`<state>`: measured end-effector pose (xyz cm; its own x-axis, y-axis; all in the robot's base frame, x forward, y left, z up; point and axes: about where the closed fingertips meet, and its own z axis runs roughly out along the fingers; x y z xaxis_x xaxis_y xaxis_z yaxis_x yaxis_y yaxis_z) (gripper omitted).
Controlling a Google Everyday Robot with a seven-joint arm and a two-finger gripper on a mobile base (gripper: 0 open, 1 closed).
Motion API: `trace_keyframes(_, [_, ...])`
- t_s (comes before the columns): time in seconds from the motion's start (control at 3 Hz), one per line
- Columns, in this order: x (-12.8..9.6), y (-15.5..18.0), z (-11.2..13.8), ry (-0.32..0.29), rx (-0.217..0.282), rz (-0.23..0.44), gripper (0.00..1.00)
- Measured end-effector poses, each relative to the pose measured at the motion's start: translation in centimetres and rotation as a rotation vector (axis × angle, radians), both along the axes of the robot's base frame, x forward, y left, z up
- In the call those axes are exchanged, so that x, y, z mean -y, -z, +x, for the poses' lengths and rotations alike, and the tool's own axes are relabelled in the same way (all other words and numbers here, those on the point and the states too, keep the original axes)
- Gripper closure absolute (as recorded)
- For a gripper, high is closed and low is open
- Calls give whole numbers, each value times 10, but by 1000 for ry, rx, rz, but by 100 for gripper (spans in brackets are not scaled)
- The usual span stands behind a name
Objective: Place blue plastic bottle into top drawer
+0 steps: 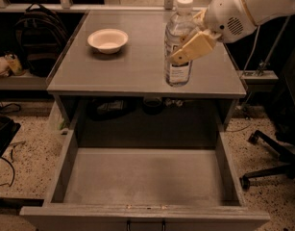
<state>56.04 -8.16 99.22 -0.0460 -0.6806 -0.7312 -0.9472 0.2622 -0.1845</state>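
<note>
The blue plastic bottle (178, 47) is clear with a white cap and a dark-and-white label. It is upright at the front right of the grey tabletop (132, 71), its base lifted above the surface. My gripper (186, 43) reaches in from the upper right and is shut on the bottle's middle, with one tan finger (194, 47) across its front. The top drawer (65, 167) is pulled fully open below the table. Its flat grey floor holds nothing, and its dark handle shows at the bottom edge.
A white bowl (107, 40) sits at the back left of the tabletop. A backpack (39, 32) and shelf clutter are at the left. An office chair base (262, 162) stands on the floor to the right. Cables lie at the lower left.
</note>
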Motion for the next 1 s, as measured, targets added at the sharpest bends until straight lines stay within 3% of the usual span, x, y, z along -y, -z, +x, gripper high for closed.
trace_keyframes(0.33, [-8,29,-17,-16,-64,4,100])
trace_keyframes(0.67, [-20,72,-53,-21,-152,19,100])
trace_keyframes(1.0, [-28,114,-85,-26,-169,30,100])
